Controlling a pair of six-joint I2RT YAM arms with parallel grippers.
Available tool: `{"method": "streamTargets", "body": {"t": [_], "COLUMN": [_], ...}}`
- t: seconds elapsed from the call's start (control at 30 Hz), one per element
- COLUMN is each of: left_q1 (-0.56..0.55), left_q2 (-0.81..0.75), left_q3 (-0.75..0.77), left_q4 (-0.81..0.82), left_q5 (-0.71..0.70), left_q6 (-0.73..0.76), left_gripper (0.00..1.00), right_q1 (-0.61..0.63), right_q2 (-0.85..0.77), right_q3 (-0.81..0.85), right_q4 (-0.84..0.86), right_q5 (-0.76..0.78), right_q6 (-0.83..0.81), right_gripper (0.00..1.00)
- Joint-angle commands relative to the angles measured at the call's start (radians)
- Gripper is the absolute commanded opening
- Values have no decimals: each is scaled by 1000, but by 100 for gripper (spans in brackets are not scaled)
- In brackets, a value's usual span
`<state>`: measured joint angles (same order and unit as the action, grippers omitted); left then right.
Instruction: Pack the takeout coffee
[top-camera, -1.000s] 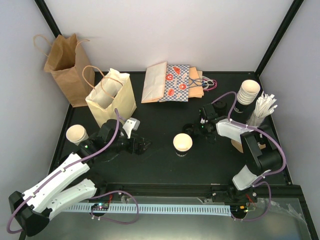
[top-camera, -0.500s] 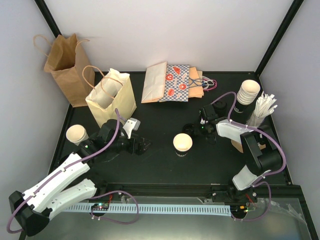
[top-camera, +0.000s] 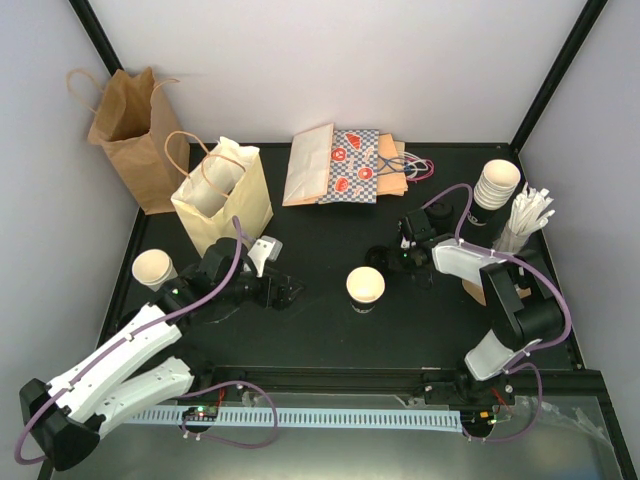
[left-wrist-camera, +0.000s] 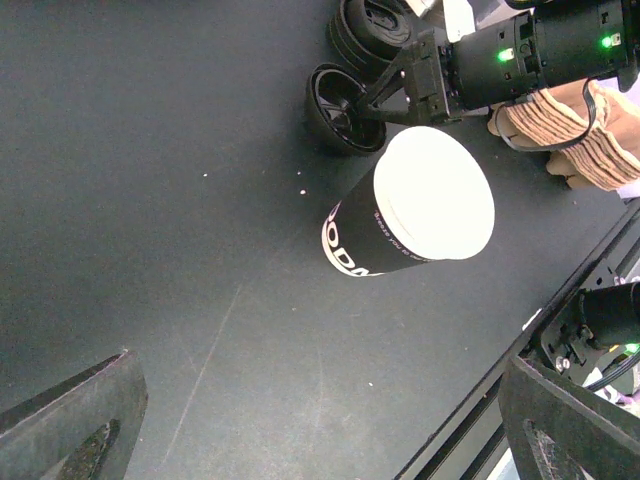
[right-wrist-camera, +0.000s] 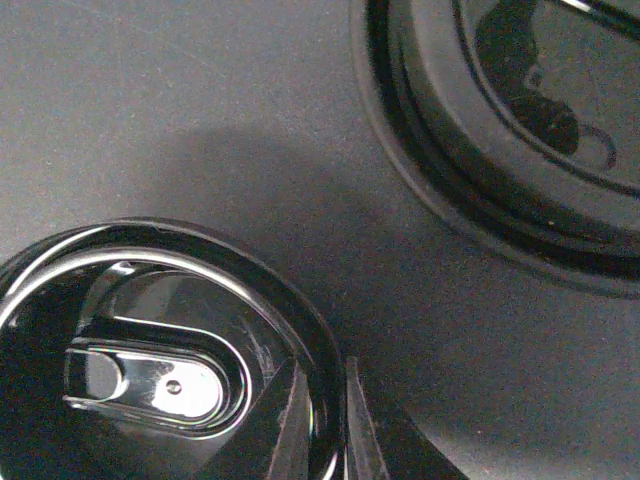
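Note:
A paper cup with a black printed wall and white inside stands upright mid-table; it also shows in the left wrist view. A second cup stands at the far left. A stack of cups stands at the back right. My left gripper is open and empty, high over the mat left of the middle cup. My right gripper is shut on the rim of a black lid, right of the middle cup, with its fingertips pinching the rim.
A cream handled bag stands open behind the left arm, with a brown bag at the back left. Flat bags lie at the back centre. White sticks stand at the right. More black lids lie beside the held one.

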<state>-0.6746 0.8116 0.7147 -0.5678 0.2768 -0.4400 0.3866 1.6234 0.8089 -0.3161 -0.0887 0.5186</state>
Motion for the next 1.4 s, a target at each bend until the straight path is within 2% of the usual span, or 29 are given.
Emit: {"method": "streamTargets", "body": {"t": [0.0,0.4,0.57,0.7,0.83,1.0,1.13,1.2,1.27,1.37], "left_q1": [-5,-6,-4,-5,-11,-25,-26,-25,-25,-27], "left_q2": [-2,14,30,46,93,142,131,127,136,159], "left_q3": [6,43,75,67,62,77,52,30,16,12], "left_q4": [19,48,150,332,536,704,807,877,966,1090], "left_q5": [18,22,102,219,314,346,329,313,327,362], "left_q6": [-6,-13,-74,-194,-333,-421,-487,-569,-642,-729], "left_gripper": [99,99,99,99,98,98,98,92,82,72], "right_q1": [-2,-3,-4,-2,2,5,7,7,6,6], "right_q2": [-32,-188,-293,-358,-436,-494,-542,-572,-599,-615], "right_q3": [19,95,142,157,103,69,50,28,7,5], "right_q4": [-3,-102,-139,-125,6,150,230,299,362,381], "right_q5": [9,63,26,-123,-376,-614,-736,-801,-843,-858], "right_q6": [0,-9,-39,-76,-69,-11,43,79,112,135], "right_gripper": [11,11,12,13,14,14,14,14,14,14]}}
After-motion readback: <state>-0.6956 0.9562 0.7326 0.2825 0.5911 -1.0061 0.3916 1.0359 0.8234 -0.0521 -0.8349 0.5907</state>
